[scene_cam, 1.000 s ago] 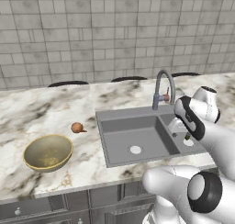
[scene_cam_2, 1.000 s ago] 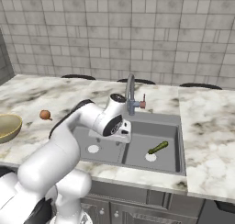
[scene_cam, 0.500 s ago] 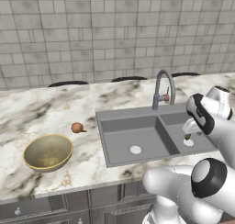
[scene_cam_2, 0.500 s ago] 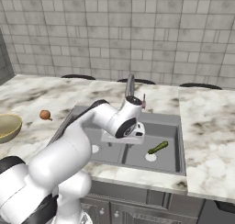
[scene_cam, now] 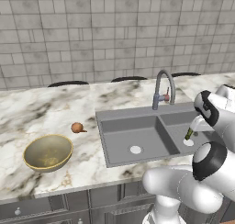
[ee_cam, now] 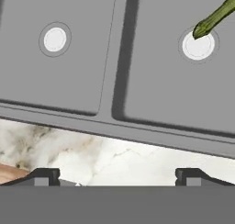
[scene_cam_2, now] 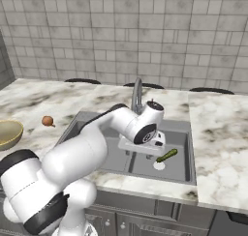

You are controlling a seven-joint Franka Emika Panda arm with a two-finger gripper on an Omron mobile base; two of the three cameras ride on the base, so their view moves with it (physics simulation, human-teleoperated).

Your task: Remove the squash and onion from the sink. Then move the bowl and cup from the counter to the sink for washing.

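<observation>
**Pincer spread wide above the sink, squash lying by the right drain**

Pincer (ee_cam: 117, 175) jaws stand far apart in the hand view — the two dark finger tips (ee_cam: 42, 176) rise at opposite sides of the bottom edge with nothing between them. Past them runs a strip of marble counter (ee_cam: 124, 159), then the front rim of the sink (ee_cam: 137, 136). Both basins lie beyond, parted by a dark ridge. One white drain hole (ee_cam: 54, 39) sits in the left-hand basin of this picture, and another (ee_cam: 198, 46) in the right-hand one. The squash (ee_cam: 215, 17) slants in from the upper right corner, its lower tip touching the rim of that second drain.

Left base view: the arm's wrist hangs over the right basin, and the squash (scene_cam: 188, 134) shows just beneath it, beside a drain hole (scene_cam: 188, 142). The onion (scene_cam: 77, 127) rests on the counter (scene_cam: 41, 110), left of the sink (scene_cam: 133, 136) and apart from it. The bowl (scene_cam: 47, 152) stands upright on the counter in front of the onion, near it but not touching. The faucet (scene_cam: 163, 87) rises behind the divider.

Right base view: the hand (scene_cam_2: 145, 142) hovers over the sink (scene_cam_2: 181, 167), the squash (scene_cam_2: 166, 155) lies on the basin floor just right of it — tilted, its lower end at the drain. The onion (scene_cam_2: 47, 121) sits on the counter at far left, with the bowl (scene_cam_2: 9, 133) cut off by the left edge.
</observation>
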